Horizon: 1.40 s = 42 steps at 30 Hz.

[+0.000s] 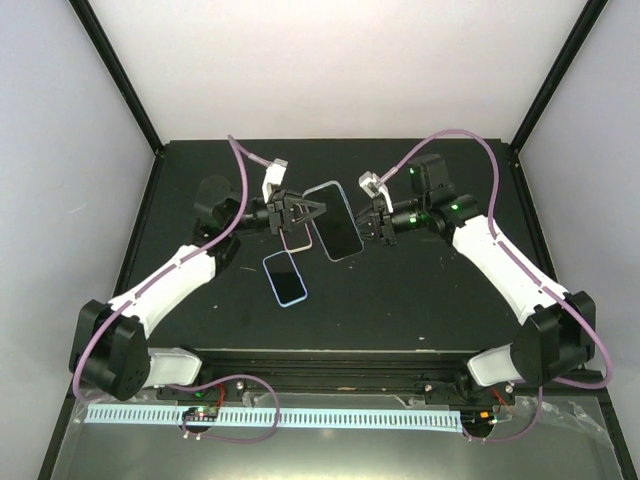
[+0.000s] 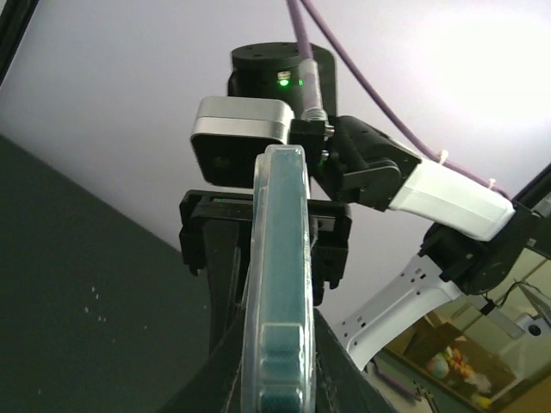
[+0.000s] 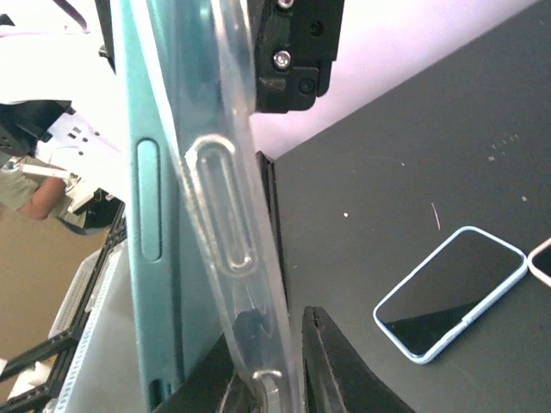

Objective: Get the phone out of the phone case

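Note:
The teal phone [image 1: 335, 222] in its clear case is held up off the table between both grippers, dark screen up. My left gripper [image 1: 300, 212] is shut on its left end. In the left wrist view the cased phone [image 2: 280, 284] stands edge-on between my fingers [image 2: 219, 361]. My right gripper [image 1: 368, 222] is shut on the right end. In the right wrist view the clear case [image 3: 219, 198] bows away from the teal phone [image 3: 151, 215], and my right gripper [image 3: 288, 344] pinches the case wall, one finger [image 3: 250, 331] showing through it.
A second phone in a light blue case [image 1: 285, 277] lies screen up on the black table [image 1: 430, 290], below the held phone; it also shows in the right wrist view [image 3: 452, 292]. A pale-edged phone or case [image 1: 295, 241] lies beside it, half hidden.

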{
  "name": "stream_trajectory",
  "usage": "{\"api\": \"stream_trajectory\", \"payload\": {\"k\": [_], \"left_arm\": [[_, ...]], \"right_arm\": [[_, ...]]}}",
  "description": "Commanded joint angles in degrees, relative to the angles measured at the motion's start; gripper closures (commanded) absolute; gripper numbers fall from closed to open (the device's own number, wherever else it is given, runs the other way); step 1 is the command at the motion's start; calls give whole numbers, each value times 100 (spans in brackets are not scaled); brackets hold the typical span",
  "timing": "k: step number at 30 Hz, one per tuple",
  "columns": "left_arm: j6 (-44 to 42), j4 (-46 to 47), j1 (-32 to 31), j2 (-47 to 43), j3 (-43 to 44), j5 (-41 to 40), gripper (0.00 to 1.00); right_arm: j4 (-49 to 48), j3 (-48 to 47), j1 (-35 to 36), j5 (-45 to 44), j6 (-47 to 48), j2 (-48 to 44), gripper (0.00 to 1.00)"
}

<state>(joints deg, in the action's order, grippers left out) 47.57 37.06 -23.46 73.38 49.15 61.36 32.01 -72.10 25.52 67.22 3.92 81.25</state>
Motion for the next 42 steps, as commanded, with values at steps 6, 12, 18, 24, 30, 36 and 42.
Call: {"api": "stream_trajectory", "payload": {"k": [6, 12, 18, 24, 30, 36, 42], "left_arm": [[-637, -1243, -151, 611, 356, -2220, 63], [-1118, -2025, -141, 163, 231, -3850, 33], [-1712, -2770, -391, -514, -85, -5389, 29], [-2748, -3137, -1372, -722, -301, -6330, 31], [-3575, -3286, -2630, -320, -340, -7116, 33], [-4041, -2768, -3296, 468, -160, -7224, 29], [-4191, -2457, -3388, 1169, 105, -7004, 28]], "right_arm": [[-945, 877, 207, -261, -862, -393, 99], [-1426, 1524, 15, -694, -1666, -371, 99], [-1328, 1913, -38, -1707, -2012, -406, 99], [-562, 1809, -60, -3537, -2804, -380, 99], [221, 1586, -114, -5167, -3639, -269, 99], [508, 1317, -179, -4872, -4012, 129, 99], [657, 1183, -202, -4531, -4099, 421, 99]]}}
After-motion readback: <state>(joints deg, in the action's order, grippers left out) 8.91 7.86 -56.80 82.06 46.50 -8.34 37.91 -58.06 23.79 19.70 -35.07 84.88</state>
